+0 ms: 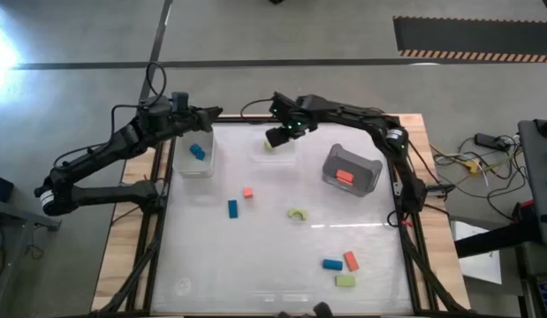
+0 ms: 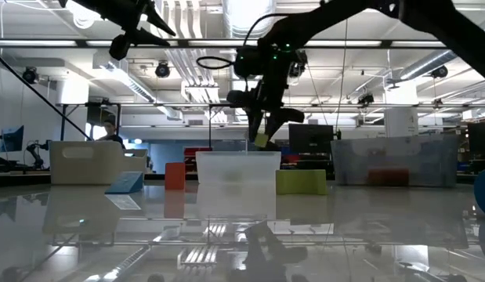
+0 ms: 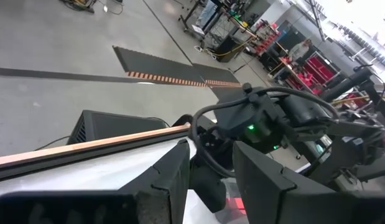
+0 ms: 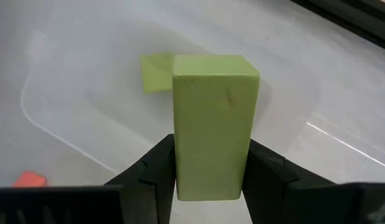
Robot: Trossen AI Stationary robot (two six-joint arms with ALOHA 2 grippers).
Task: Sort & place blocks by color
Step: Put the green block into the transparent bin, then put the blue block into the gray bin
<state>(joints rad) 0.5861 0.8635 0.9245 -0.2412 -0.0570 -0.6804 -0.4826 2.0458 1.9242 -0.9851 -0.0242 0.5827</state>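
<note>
My right gripper is shut on a yellow-green brick and hovers over the middle clear bin, where another green piece lies on the floor. In the low view the gripper hangs just above that bin's rim. My left gripper is open and raised at the far edge, beyond the left clear bin that holds a blue block. The grey bin holds a red-orange block. Loose on the table lie red-orange, blue and a green arch. My right gripper pinches the yellow-green brick between its two fingers, which sit on opposite side faces at the end nearest the wrist. The fingers come from above, pointing down. The brick is lifted clear and hangs below the fingertips, above the bin.
Near the near right corner lie three more blocks: blue, red-orange and green. The table's wooden frame borders the white top. Cables and equipment stand off the table's right side.
</note>
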